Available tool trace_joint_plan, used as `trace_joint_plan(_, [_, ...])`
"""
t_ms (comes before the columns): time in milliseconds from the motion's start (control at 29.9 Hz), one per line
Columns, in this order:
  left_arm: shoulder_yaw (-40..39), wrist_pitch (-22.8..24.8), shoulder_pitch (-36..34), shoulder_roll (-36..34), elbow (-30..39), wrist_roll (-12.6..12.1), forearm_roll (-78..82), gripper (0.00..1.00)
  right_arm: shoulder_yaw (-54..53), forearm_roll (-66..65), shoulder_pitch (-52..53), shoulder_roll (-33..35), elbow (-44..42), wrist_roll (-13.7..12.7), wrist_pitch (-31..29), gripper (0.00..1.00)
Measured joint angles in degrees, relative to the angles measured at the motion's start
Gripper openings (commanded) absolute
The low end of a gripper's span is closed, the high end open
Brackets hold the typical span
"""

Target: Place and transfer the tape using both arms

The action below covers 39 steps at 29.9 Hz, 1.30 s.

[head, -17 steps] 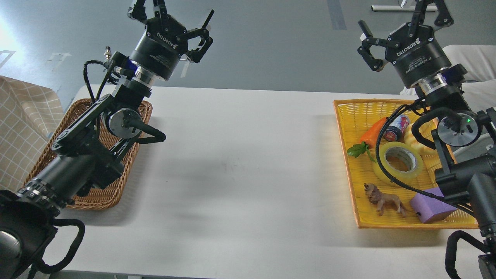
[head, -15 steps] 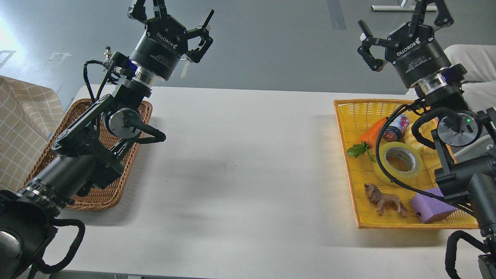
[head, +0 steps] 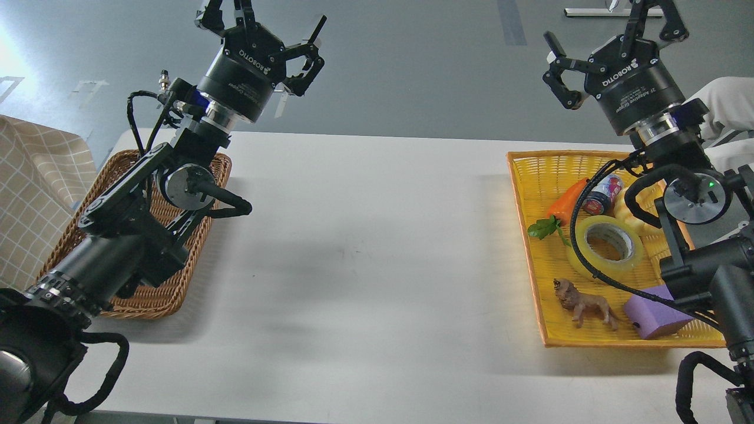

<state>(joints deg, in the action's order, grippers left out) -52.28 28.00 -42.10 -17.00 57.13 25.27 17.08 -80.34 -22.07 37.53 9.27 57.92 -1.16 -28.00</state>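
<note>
The tape (head: 635,247), a translucent yellow roll with a pale core, lies flat in the yellow basket (head: 518,194) at the table's right. A black cable of my right arm crosses its left side. My right gripper (head: 612,26) is raised well above the basket's far edge, with its fingers spread and nothing between them. My left gripper (head: 259,20) is raised above the far left of the table, also spread open and empty. Both are far from the tape.
The yellow basket also holds a toy carrot (head: 565,203), a small can (head: 601,194), a yellowish bread-like toy (head: 625,211), a green leaf (head: 545,228), a toy lion (head: 586,306) and a purple block (head: 654,318). A brown wicker basket (head: 147,300) sits at the left under my left arm.
</note>
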Motion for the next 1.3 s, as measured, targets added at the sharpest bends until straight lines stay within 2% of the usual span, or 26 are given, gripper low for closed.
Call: trace_joint_plan(1303, [0.0,0.0,-0.1,0.1,0.4,-0.1,0.0,0.98,-0.3,0.0,0.0,0.2,0.0,0.1,0.0,1.0])
